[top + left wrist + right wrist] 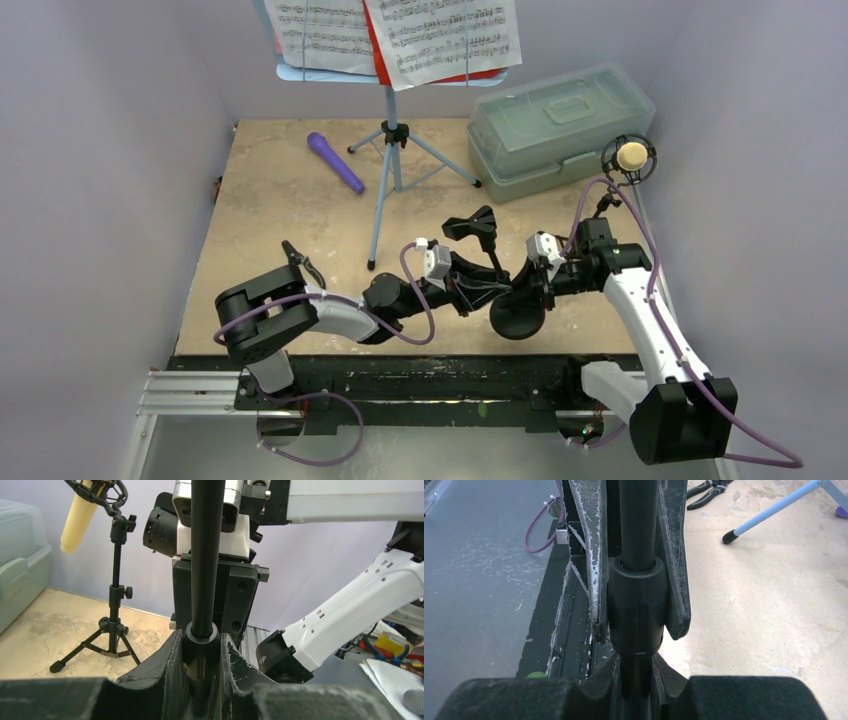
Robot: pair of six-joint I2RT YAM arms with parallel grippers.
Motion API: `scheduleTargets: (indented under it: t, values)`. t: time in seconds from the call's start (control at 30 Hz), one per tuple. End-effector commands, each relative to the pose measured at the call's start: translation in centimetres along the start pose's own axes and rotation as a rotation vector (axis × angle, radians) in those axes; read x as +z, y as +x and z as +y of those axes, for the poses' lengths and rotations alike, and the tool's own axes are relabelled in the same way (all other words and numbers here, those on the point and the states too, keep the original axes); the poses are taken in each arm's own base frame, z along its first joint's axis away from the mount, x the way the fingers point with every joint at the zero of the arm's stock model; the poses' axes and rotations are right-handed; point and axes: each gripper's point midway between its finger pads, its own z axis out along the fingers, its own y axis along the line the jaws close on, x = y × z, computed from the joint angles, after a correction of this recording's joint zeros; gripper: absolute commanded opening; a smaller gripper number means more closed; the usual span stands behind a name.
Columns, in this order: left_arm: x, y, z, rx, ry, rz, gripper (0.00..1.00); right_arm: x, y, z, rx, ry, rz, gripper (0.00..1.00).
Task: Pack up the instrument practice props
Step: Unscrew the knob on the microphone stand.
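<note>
Both grippers grasp the black round-base mic holder (517,318) near the table's front middle. My left gripper (201,655) is shut on the collar of its pole (205,555). My right gripper (636,680) is shut on the same pole (636,605) just below that collar, facing the left one. In the top view the left gripper (478,292) and right gripper (528,288) meet over the base. A purple microphone (334,162) lies at the back left. The tan microphone (631,157) sits in the ringed tripod holder (114,630). Sheet-music pages (400,35) rest on the pale-blue music rack (385,190).
A translucent grey-green lidded box (555,125) stands shut at the back right, beside the tripod holder. One music rack leg (774,510) reaches toward the grippers. A black-handled tool (300,262) lies near the left arm. Purple walls close in the table on three sides.
</note>
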Motion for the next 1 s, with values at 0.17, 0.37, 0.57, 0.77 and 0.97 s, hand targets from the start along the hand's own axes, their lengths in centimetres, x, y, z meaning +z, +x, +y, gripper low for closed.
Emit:
scheduleTargets:
  t: [0.17,0.37,0.57,0.77,0.97]
  values:
    - [-0.3,-9.0,0.5,-0.153,-0.264,-0.421,0.0,-0.6,-2.3,-4.3,0.021,0.157,-0.016,0.0]
    - [-1.1,-7.4,3.3,-0.307,-0.723,-0.479,0.0,-1.4,-2.6,-7.2,0.081,0.35,-0.026,0.0]
    - [1.2,-5.4,3.4,-0.393,-0.987,-0.372,0.0,-1.7,-2.5,-8.0,0.103,0.395,-0.026,0.0]
    - [1.9,-5.4,3.0,-0.376,-0.957,-0.341,0.0,-1.7,-2.6,-7.8,0.102,0.385,-0.028,0.0]
    - [1.8,-7.4,-0.7,-0.235,-0.644,-0.279,0.44,-1.2,-3.1,-5.8,0.055,0.276,-0.033,0.0]
